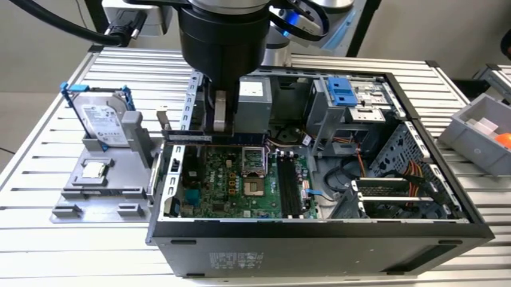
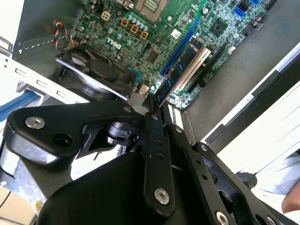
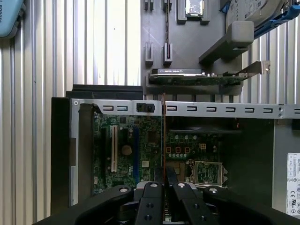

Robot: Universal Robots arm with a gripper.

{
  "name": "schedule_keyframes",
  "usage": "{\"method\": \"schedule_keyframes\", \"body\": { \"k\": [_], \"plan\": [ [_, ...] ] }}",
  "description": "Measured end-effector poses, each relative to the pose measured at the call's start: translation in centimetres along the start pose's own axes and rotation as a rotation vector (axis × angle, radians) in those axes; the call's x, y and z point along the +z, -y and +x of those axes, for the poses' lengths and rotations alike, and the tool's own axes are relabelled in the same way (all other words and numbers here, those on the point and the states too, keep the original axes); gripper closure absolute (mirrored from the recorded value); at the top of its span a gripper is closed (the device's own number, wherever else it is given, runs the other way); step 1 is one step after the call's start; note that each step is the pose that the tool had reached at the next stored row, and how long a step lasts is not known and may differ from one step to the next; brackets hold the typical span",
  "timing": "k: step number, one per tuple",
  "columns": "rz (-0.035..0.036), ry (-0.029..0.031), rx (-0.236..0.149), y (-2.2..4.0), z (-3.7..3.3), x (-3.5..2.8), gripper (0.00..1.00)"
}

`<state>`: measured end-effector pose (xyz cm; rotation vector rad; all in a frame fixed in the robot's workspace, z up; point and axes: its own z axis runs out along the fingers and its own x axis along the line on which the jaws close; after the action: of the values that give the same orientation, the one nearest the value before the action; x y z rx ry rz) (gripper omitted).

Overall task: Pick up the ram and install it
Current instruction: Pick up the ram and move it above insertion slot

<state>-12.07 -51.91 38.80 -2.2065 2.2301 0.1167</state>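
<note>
Well, pick-up done: black pincer (image 1: 217,128) clamped tight on long thin dark blue-green ram stick (image 1: 188,137), held clear above green motherboard (image 1: 231,185), across slotted edge of open dark computer case (image 1: 319,245). Seating in long black memory slots (image 1: 286,185) not yet done.

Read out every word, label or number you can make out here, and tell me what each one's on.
Nothing here reads clearly enough to quote.
Label on the hard drive: too small.
Sticker on the computer case: too small.
White sticker, first wrist view: too small.
White mark on the motherboard: upside down, unclear.
Print on the ram, clamped in the gripper: not legible.
</note>
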Motion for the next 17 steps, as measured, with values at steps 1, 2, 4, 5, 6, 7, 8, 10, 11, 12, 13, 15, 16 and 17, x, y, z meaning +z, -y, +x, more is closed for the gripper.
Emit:
{"method": "schedule_keyframes", "body": {
  "k": [1,2,4,5,6,7,8,10,11,12,13,15,16,17],
  "plan": [
    [0.0000,0.0000,0.000,0.03,0.00,0.00,1.00],
    [0.0001,0.0001,0.000,0.06,0.00,0.00,1.00],
    [0.0001,0.0001,0.000,0.10,0.00,0.00,1.00],
    [0.0000,0.0001,0.000,0.12,0.00,0.00,1.00],
    [0.0001,0.0000,0.000,0.15,0.00,0.00,1.00],
    [0.0001,0.0001,0.000,0.16,0.00,0.00,1.00],
    [0.0000,-0.0001,0.000,0.18,0.00,-0.01,1.00],
    [0.0001,0.0001,0.000,0.22,0.00,-0.01,1.00],
    [-0.0001,-0.0001,0.000,0.25,0.00,-0.02,1.00],
    [0.0001,0.0001,0.000,0.28,0.00,-0.01,1.00],
    [0.0000,0.0001,0.000,0.30,0.00,-0.01,1.00],
    [0.0001,0.0000,0.000,0.35,0.00,-0.01,1.00],
    [0.0000,0.0000,0.000,0.37,0.00,-0.02,1.00],
    [0.0000,-0.0001,0.000,0.40,0.00,-0.02,1.00]
  ]
}}
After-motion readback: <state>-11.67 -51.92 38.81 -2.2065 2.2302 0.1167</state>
